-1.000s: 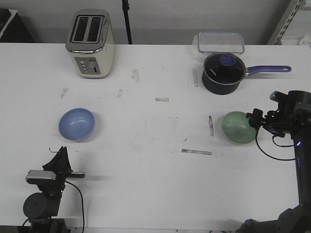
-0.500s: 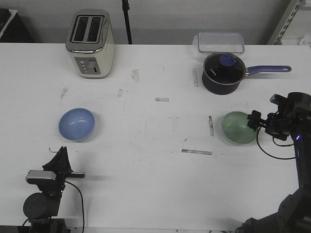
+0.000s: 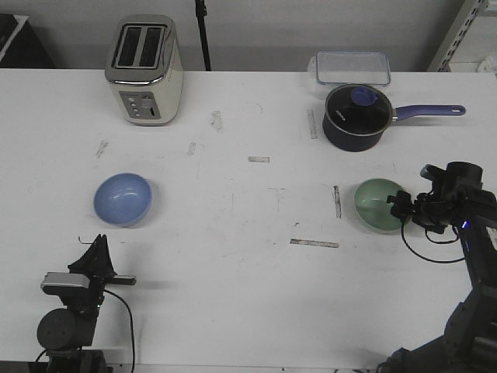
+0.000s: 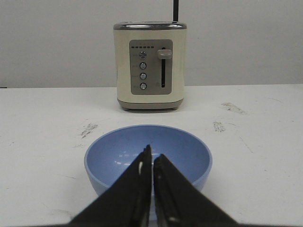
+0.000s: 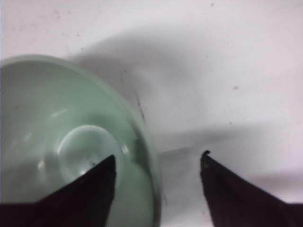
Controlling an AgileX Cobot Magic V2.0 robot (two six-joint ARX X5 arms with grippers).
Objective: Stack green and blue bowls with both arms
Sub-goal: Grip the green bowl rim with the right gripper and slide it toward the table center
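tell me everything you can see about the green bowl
The green bowl is small, round and glossy, pale mint, with a smooth rim and a faint ring at the bottom of its empty inside. It sits upright on the white table at the robot's right, nearer the robot than the dark saucepan. The right gripper is open with its fingers straddling the rim, one finger over the inside, the other outside. Whether either finger touches it cannot be told.
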